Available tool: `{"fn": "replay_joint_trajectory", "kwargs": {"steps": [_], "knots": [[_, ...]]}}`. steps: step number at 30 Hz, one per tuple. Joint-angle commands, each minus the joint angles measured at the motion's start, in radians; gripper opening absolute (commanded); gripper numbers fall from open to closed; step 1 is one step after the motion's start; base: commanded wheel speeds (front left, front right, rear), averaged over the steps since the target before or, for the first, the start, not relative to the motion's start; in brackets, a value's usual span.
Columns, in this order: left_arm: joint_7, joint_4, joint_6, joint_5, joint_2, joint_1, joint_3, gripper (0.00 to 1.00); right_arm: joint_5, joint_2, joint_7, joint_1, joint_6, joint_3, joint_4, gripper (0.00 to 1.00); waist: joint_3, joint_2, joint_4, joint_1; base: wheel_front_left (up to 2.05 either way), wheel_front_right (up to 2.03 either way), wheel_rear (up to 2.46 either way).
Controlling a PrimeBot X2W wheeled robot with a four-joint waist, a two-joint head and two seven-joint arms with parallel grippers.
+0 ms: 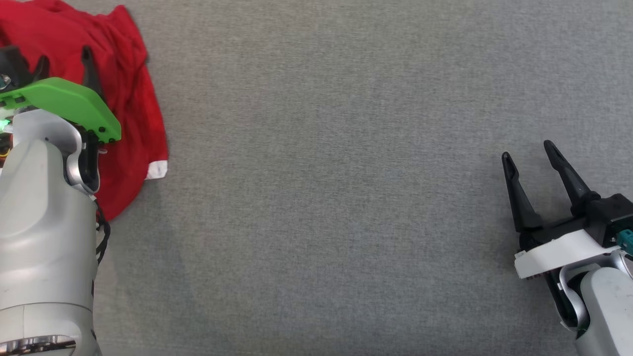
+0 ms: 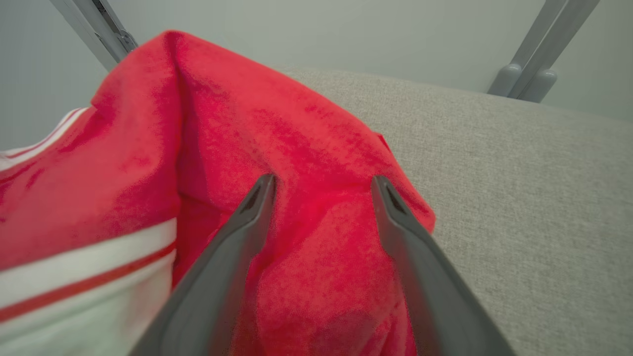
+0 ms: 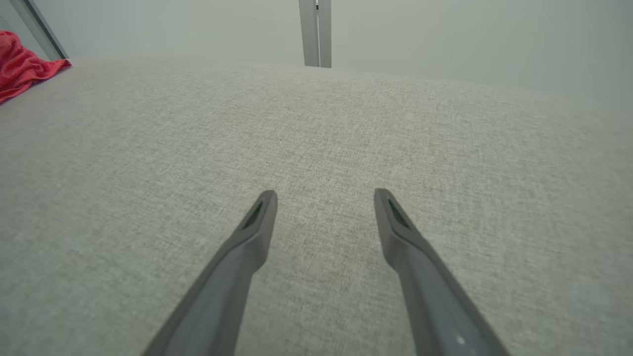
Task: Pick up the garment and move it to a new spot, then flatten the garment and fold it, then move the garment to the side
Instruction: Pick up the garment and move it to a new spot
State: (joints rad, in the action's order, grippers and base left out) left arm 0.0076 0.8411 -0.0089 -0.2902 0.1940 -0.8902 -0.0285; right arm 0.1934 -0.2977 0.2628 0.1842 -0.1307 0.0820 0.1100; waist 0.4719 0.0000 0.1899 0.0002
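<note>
Pickup step: red garment (image 1: 133,99) bunched at left of grey fabric surface (image 1: 346,198), left gripper (image 1: 64,57) spread wide over it, empty, right gripper (image 1: 528,152) likewise wide, empty; next, lower and pinch a fold.

The grey counter (image 1: 321,198) lies bare across its whole middle and right. A claw could pass anywhere between the garment (image 1: 133,99), heaped at the far left corner, and the right claw (image 1: 526,151), which sits open near the right edge with only flat surface ahead of it. The left claw (image 1: 64,55) stands open right over the red heap, whose raised folds fill the gap between its jaws and block the way leftward. Along the far edge, grey posts (image 3: 316,32) rise against a pale wall (image 3: 445,34) and bound any reach beyond.
</note>
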Motion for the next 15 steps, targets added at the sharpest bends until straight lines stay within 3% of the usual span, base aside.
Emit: {"fn": "replay_joint_trajectory", "kwargs": {"steps": [1, 4, 5, 6, 7, 15], "knots": [[0.011, 0.028, 0.003, 0.014, 0.014, -0.018, 0.008, 1.00, 0.011, -0.005, 0.003, 0.005, 0.000, 0.004, -0.003, 1.00, 0.031, 0.0000, -0.056, -0.0002, 0.00, 0.00, 0.00], [0.029, 0.086, 0.006, 0.015, 0.023, -0.044, 0.014, 1.00, 0.010, -0.004, 0.003, -0.011, 0.000, 0.012, 0.003, 1.00, 0.017, 0.0000, -0.068, -0.0002, 0.00, 0.00, 0.00], [0.033, 0.104, 0.003, 0.020, 0.025, -0.051, 0.020, 0.40, 0.009, -0.001, 0.003, -0.015, 0.000, 0.014, 0.006, 1.00, 0.012, 0.0000, -0.070, -0.0002, 0.00, 0.00, 0.00], [0.030, 0.119, 0.005, 0.020, 0.031, -0.057, 0.020, 0.08, 0.008, 0.001, 0.003, -0.016, 0.000, 0.016, 0.008, 1.00, 0.009, 0.0000, -0.072, -0.0002, 0.00, 0.00, 0.00], [0.028, 0.134, 0.003, 0.027, 0.041, -0.060, 0.026, 0.00, 0.010, 0.006, 0.003, -0.017, 0.000, 0.015, 0.010, 1.00, 0.004, 0.0000, -0.073, -0.0002, 0.00, 0.00, 0.00], [-0.078, 0.121, -0.024, 0.026, 0.089, -0.077, 0.035, 0.00, 0.011, 0.052, 0.003, -0.057, 0.000, 0.009, 0.042, 1.00, -0.098, 0.0000, -0.062, -0.0002, 0.00, 0.00, 0.00]]}}
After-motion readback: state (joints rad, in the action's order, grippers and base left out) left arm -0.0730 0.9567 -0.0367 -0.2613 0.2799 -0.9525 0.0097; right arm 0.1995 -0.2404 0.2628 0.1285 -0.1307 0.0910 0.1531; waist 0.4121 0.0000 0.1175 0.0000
